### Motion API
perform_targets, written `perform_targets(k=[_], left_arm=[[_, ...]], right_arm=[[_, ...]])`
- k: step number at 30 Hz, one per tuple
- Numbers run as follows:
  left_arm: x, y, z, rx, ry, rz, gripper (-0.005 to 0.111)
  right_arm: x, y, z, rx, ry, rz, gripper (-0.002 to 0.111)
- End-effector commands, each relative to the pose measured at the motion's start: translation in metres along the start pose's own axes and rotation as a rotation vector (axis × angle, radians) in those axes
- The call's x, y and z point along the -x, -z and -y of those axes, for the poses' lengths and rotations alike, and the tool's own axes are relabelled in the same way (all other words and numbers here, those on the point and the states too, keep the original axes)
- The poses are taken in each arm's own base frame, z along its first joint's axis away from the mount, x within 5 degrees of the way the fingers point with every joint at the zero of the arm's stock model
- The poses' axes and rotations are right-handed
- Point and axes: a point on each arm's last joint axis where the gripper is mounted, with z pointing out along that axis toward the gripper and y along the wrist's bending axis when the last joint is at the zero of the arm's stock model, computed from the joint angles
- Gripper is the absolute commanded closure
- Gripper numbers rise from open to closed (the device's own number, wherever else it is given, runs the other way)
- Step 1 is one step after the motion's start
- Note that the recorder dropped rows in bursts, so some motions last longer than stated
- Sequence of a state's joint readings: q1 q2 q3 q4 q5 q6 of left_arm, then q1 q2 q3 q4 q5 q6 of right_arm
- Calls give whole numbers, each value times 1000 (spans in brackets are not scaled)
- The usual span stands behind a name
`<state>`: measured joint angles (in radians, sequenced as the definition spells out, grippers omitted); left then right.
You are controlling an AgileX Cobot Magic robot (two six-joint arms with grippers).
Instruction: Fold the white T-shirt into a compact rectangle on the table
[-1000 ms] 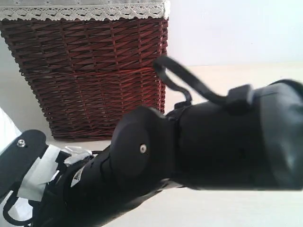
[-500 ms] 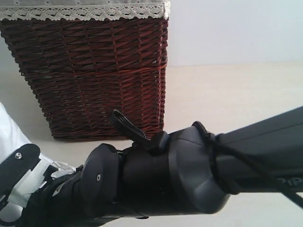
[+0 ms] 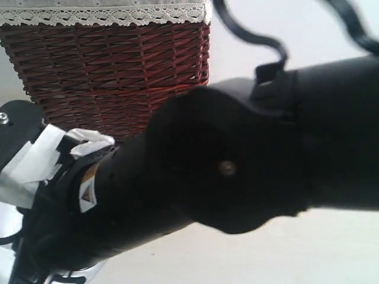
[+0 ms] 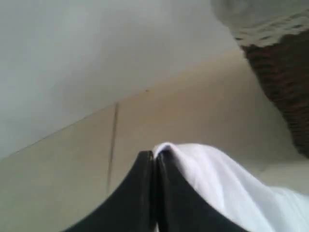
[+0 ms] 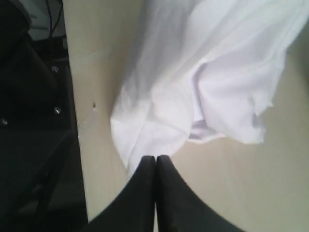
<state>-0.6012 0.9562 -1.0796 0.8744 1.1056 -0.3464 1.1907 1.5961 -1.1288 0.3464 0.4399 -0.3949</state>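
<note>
The white T-shirt (image 5: 212, 72) lies bunched on the pale table (image 5: 241, 183) in the right wrist view. My right gripper (image 5: 155, 158) is shut, its tips empty above the shirt's near edge close to the table's side. In the left wrist view my left gripper (image 4: 155, 155) is shut on a fold of the white T-shirt (image 4: 217, 179), which comes out at the tips and drapes over one finger above the table (image 4: 72, 159). In the exterior view a black arm (image 3: 249, 160) fills most of the picture and hides most of the shirt.
A dark red-brown wicker basket (image 3: 106, 65) with white lace trim stands at the back left, and its corner (image 4: 285, 87) shows near the left gripper. The table's side edge (image 5: 72, 145) runs beside the right gripper, with dark frame parts (image 5: 34, 121) beyond it.
The black arm in the exterior view has risen and swung closer to the camera, now covering the basket's lower part. The taped black part at the left has moved up as well.
</note>
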Motion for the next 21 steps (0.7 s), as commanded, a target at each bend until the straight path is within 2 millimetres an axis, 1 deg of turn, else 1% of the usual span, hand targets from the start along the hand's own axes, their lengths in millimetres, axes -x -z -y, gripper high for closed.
perform_targets(k=[1,2,3,7,10,13,16,17,18,19,20,21], left_arm=[[-2,-45,35,-175,66,-15,107],[-2,-52,36,-196,85,-30,107],[-3,-65,35,-198,101,-49,107],[-8,-104,26,-198,243,-87,107],[-20,-136,18,-189,325,-152,107],[-42,-170,9,-150,386,-270,107],[-62,-202,8,-161,503,-349,106],[-67,-210,7,-168,519,-357,102],[-71,-221,8,-181,545,-351,90],[-72,-225,6,-181,555,-344,80],[-73,-229,2,-168,568,-335,59],[-71,-230,0,-164,573,-326,49]], right_arm=[[-4,35,5,-105,1,-99,108],[-5,40,7,-138,8,-112,108],[-6,47,9,-171,1,-121,108],[-3,66,15,-265,-11,-93,108],[-4,68,16,-279,-7,-103,108],[-7,65,16,-280,-11,-124,108],[-14,57,16,-268,-4,-121,108],[-17,54,16,-264,-4,-119,108],[-28,43,15,-252,-2,-141,102],[-34,36,15,-238,-1,-154,96],[-45,21,13,-205,16,-169,83],[-47,12,13,-185,21,-158,75]])
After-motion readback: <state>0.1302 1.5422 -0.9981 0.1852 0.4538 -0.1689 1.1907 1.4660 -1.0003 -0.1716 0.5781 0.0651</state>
